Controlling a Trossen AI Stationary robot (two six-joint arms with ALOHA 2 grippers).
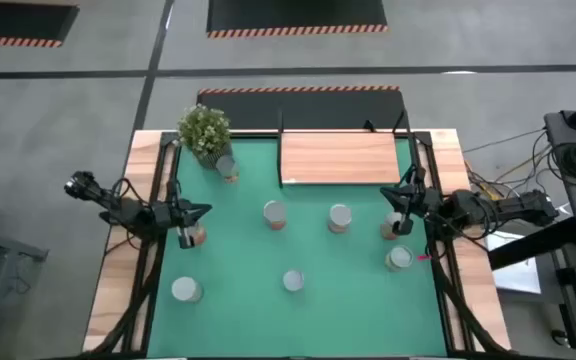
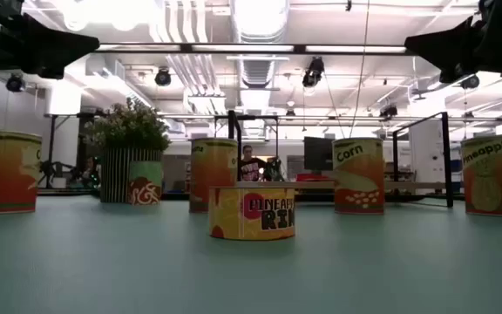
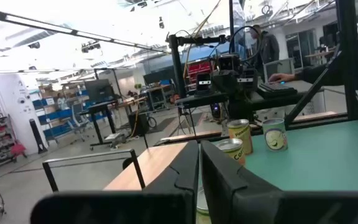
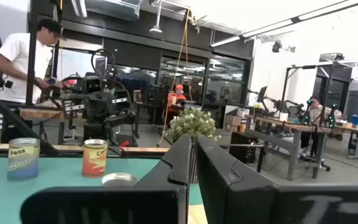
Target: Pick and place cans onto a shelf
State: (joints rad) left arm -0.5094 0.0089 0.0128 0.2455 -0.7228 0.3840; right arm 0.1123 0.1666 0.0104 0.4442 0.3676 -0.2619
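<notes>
Overhead, a green mat (image 1: 298, 240) covers a light-wood surface (image 1: 118, 290). The shelf (image 1: 340, 157), a flat rectangular light-wood board with thin black edging, lies at the far edge of the mat, toward the right corner. A potted plant (image 1: 204, 130) with a ribbed pot stands at the far left corner.

Cans, short cylinders with silvery round tops and printed labels, are scattered on the mat:
- one just beside the plant (image 1: 228, 168);
- two mid-mat, near the shelf's front edge (image 1: 274, 214) (image 1: 340, 217);
- one nearer the front edge (image 1: 293, 281);
- one near the front left corner (image 1: 185, 290);
- one at the right edge (image 1: 400, 258).

The left gripper (image 1: 204, 210) sits at the left edge of the mat, fingers pressed together, holding nothing; a can (image 1: 190, 235) stands just beside it. The right gripper (image 1: 390, 191) sits at the right edge, below the shelf's near right corner, likewise closed and empty; a can (image 1: 394, 226) stands just beside it.
</notes>
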